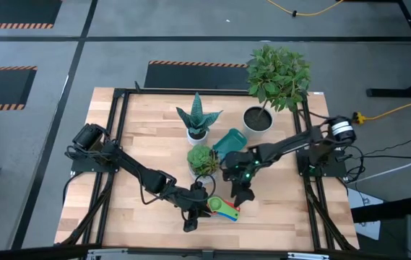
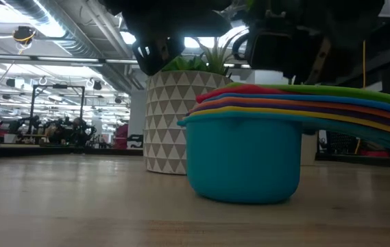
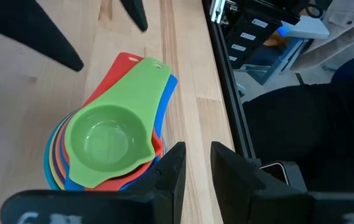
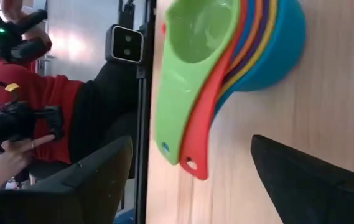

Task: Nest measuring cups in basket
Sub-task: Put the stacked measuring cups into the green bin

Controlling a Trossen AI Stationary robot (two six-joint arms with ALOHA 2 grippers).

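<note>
The measuring cups (image 1: 223, 209) sit nested in one stack near the table's near edge. The big light blue cup (image 2: 242, 161) stands on the wood, the green cup (image 3: 105, 143) is on top, and the handles fan toward the right. My left gripper (image 1: 198, 209) (image 3: 195, 162) is just left of the stack, its fingers a narrow gap apart with nothing between them. My right gripper (image 1: 243, 191) (image 4: 192, 140) hovers on the stack's far side, wide open, a finger either side of the handles without touching. The teal basket (image 1: 228, 142) lies tilted among the plants, farther back.
A spiky plant in a patterned white pot (image 1: 198, 123) (image 2: 174, 123), a succulent (image 1: 203, 159) and a leafy potted plant (image 1: 263, 101) crowd the basket. A black frame rail (image 3: 226, 93) runs along the near edge. A person in red (image 4: 40, 106) sits beyond it. Bare wood lies left of the stack.
</note>
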